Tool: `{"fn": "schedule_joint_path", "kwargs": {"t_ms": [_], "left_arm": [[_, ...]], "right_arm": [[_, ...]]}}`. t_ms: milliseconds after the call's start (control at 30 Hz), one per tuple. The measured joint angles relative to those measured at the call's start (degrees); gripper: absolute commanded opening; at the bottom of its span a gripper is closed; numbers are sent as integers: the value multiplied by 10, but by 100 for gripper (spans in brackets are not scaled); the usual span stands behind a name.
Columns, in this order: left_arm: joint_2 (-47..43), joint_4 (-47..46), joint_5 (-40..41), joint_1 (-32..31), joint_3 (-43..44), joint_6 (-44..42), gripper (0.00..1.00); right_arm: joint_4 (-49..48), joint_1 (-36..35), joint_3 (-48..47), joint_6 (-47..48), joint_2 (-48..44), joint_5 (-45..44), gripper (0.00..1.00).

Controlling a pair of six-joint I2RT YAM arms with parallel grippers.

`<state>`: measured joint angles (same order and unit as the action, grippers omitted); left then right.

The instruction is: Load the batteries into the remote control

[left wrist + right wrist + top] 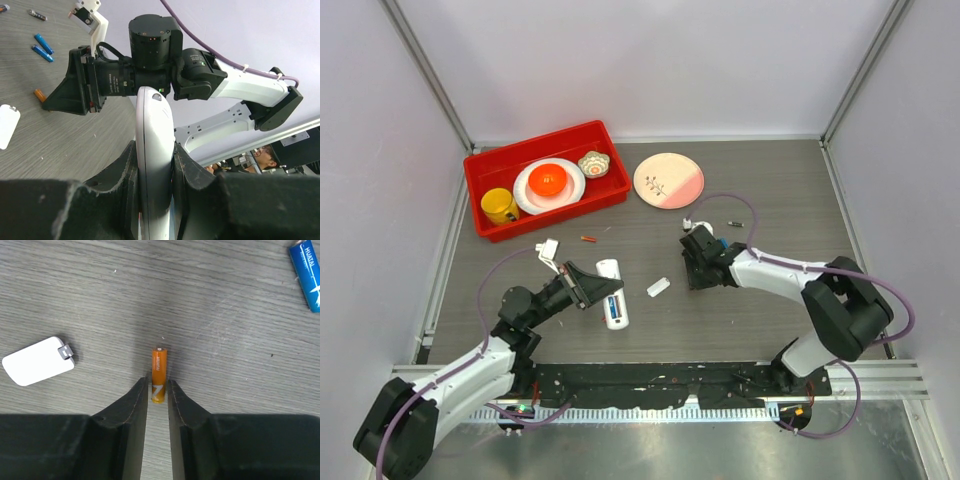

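Our left gripper (154, 150) clamps the remote control (613, 303) by its long edges at near centre, steadying it for loading. Our right gripper (158, 384), fingers nearly together, straddles the orange battery (159, 365) lying on the table (225, 315); we cannot tell whether it grips.

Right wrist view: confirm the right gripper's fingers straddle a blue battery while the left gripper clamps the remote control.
Wrong colour: the battery straddled by the right gripper is orange, not blue, as the right wrist view shows. The left gripper does clamp the remote control.
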<state>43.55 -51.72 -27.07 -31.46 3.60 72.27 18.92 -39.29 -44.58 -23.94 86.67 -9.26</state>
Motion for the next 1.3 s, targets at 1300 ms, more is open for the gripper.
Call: {"fn": "schedule_joint_path", "kwargs": {"t_ms": [1300], "left_arm": [[4, 19, 0, 0, 0, -9, 0]], "right_arm": [[83, 0, -120, 17, 103, -21, 20]]}}
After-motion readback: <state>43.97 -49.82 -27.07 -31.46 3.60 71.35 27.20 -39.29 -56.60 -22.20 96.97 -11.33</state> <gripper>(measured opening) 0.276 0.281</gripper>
